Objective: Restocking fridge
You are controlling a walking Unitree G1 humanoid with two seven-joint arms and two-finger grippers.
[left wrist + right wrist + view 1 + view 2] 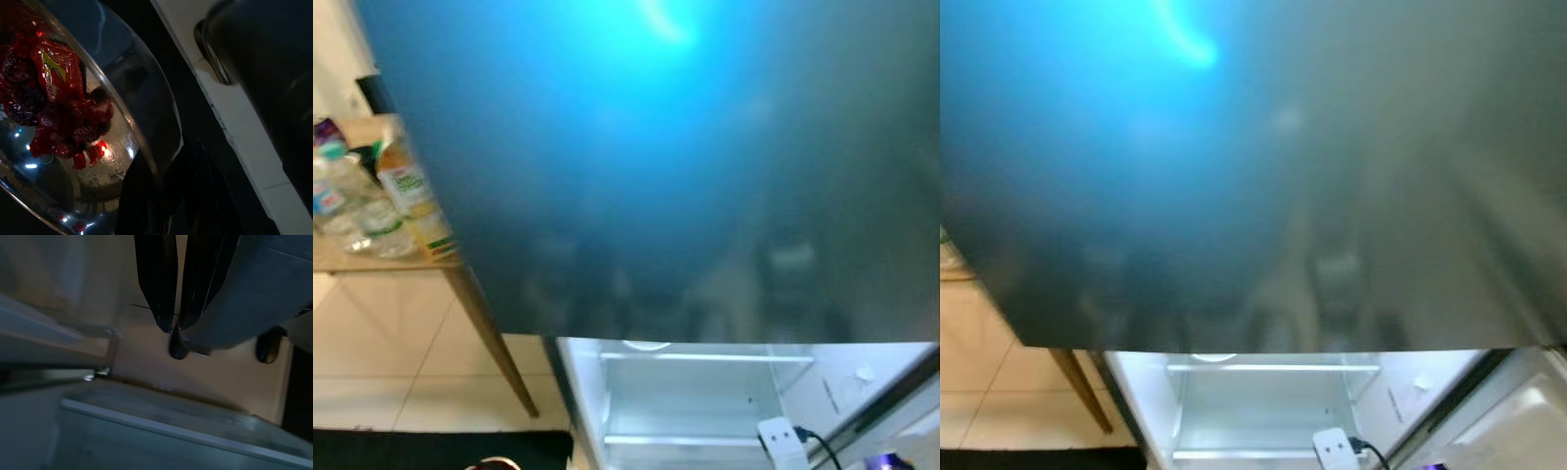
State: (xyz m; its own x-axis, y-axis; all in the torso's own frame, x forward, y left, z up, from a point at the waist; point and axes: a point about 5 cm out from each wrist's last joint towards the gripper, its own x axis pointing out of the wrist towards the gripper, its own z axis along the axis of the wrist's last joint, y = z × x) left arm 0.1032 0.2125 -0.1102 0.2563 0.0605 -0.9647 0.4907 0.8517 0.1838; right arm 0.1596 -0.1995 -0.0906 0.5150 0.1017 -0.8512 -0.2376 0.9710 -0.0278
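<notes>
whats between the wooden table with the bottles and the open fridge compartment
In the left eye view, bare pale tiled floor lies between the wooden table and the open fridge compartment; a slanted table leg crosses it.

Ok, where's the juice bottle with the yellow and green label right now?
The juice bottle with the yellow and green label stands on the wooden side table at the robot's far left, beside the clear plastic water bottles and the dark fridge door.

A shiny metal bowl (122, 88) holds red candy wrappers (54, 73). Beside it runs a white edge (234, 127), with a dark round object (264, 63) behind.
</notes>
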